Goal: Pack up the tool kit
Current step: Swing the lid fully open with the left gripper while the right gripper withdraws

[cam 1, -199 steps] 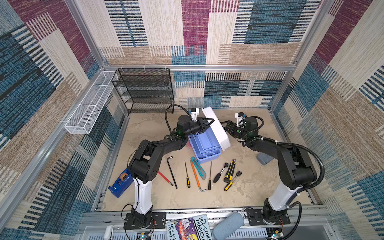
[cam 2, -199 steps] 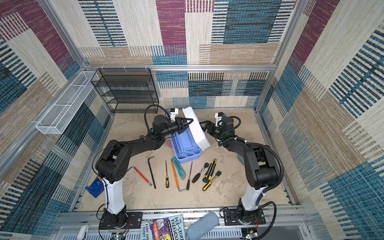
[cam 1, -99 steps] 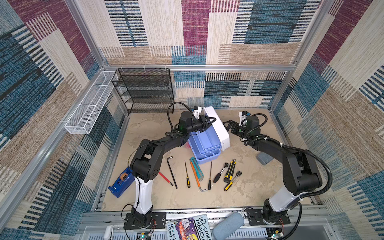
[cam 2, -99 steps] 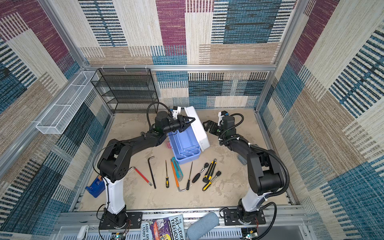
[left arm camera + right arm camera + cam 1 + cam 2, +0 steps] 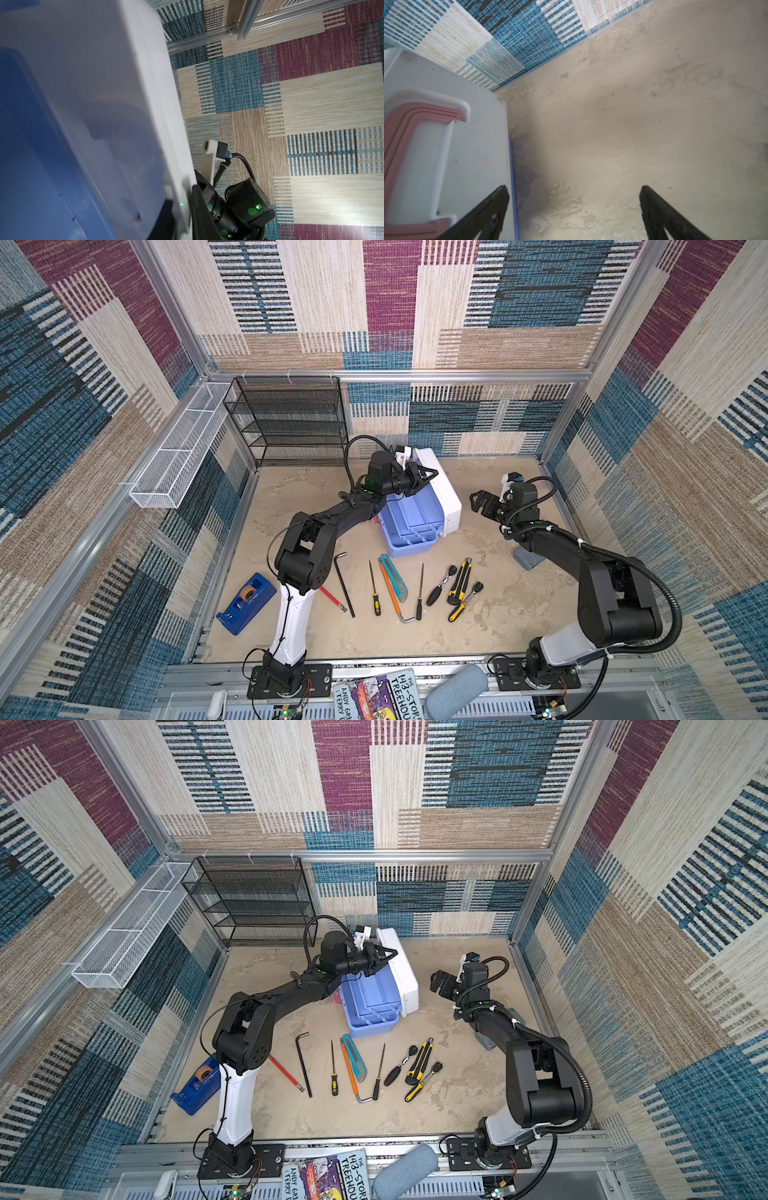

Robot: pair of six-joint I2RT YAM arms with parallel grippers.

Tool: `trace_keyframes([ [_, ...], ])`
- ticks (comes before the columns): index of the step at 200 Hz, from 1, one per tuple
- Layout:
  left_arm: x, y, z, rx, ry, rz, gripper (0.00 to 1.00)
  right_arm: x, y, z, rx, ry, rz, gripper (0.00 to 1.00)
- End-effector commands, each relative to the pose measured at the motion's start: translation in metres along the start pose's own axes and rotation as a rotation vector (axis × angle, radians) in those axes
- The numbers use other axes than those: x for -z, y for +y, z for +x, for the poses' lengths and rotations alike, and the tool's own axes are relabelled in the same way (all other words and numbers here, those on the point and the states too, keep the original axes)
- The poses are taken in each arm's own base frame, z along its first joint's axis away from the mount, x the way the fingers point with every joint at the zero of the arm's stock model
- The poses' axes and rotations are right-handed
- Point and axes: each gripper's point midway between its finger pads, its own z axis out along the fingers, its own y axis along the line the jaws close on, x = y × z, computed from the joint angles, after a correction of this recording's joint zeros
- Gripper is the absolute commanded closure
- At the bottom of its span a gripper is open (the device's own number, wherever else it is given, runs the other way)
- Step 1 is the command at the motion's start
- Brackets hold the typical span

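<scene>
The tool box (image 5: 415, 526) stands open near the table (image 5: 498, 614)'s back edge, white lid (image 5: 446, 493) raised. The left gripper (image 5: 430, 475) pinches narrowly on the lid's rim (one finger hidden behind it). The right gripper (image 5: 478, 502) gapes wide beside the lid, apart. Hand tools (image 5: 394, 577) lie toward the front edge.

Lid (image 5: 477, 145) reads smooth, semi-gloss white plastic; tray base (image 5: 415, 510) matt blue plastic; table (image 5: 498, 630) mottled, matt; rack (image 5: 291, 423) black metal mesh.
</scene>
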Motion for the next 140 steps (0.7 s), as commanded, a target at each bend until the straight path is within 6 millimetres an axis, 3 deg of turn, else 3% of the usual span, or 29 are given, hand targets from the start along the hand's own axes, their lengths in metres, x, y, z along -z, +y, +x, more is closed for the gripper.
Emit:
trace_keyframes([
  [1, -0.002, 0.022, 0.005, -0.046, 0.028, -0.11, 0.84, 0.003, -0.008, 0.001, 0.04, -0.011, 0.035, 0.0],
  [140, 0.002, 0.016, -0.002, -0.094, 0.079, -0.247, 0.82, 0.0, -0.024, 0.016, 0.056, 0.022, 0.079, 0.0],
])
